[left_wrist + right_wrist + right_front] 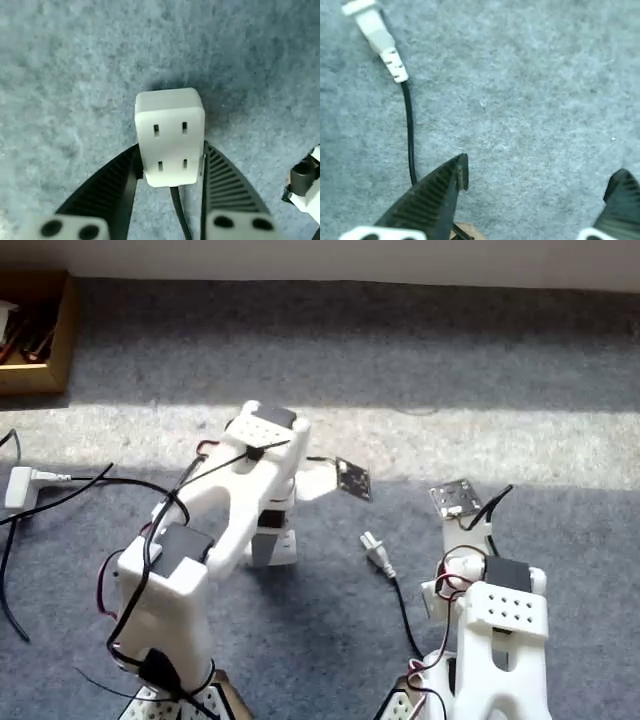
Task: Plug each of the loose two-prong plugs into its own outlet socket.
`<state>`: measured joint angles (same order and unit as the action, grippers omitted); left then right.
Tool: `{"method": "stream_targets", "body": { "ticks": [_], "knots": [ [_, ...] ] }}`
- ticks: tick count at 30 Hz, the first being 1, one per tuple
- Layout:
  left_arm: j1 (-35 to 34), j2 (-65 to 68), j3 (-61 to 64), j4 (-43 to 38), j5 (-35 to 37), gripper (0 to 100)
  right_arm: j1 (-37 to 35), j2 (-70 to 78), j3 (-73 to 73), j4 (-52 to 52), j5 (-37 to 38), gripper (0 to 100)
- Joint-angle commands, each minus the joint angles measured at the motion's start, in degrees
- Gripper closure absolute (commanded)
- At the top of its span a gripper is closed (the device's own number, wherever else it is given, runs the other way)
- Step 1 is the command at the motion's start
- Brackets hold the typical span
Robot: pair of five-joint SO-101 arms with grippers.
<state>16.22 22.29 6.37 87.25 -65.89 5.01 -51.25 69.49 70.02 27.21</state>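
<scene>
Plug (pixel 376 553) lay left of my released right claw (pixel 540 170), prongs pointing far, while my left claw (pixel 171 150) clenched the outlet block (pixel 169 125).

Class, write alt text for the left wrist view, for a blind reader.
The left gripper clamps a white outlet block with two empty two-slot sockets between its black fingers, over grey carpet. A black cord trails from the block.

This is looking like a workroom: loose wires (pixel 85 483) are trailing over a grey carpeted floor (pixel 450 350), and a wooden box (pixel 35 335) is sitting at its far left corner.
</scene>
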Motion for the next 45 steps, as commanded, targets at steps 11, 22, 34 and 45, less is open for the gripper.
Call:
{"method": "stream_targets", "body": {
  "ticks": [11, 22, 34, 45],
  "knots": [
    [0.40, -12.00, 14.64, -17.49, 2.29, 55, 0.66, -0.84, -0.84, -0.92, 0.18, 58.8],
    [-0.75, -29.93, 14.64, -7.56, 2.37, 51, -3.30, -0.84, -0.57, -0.92, 0.26, 58.8],
    [-27.91, -43.65, 28.97, -5.36, 43.87, 57, -14.55, 3.74, -13.67, -0.40, -4.40, 58.8],
    [-31.52, -54.37, 52.88, -22.59, 49.58, 57, -31.25, 28.62, -24.04, -4.18, -7.74, 58.8]
  ]
}}
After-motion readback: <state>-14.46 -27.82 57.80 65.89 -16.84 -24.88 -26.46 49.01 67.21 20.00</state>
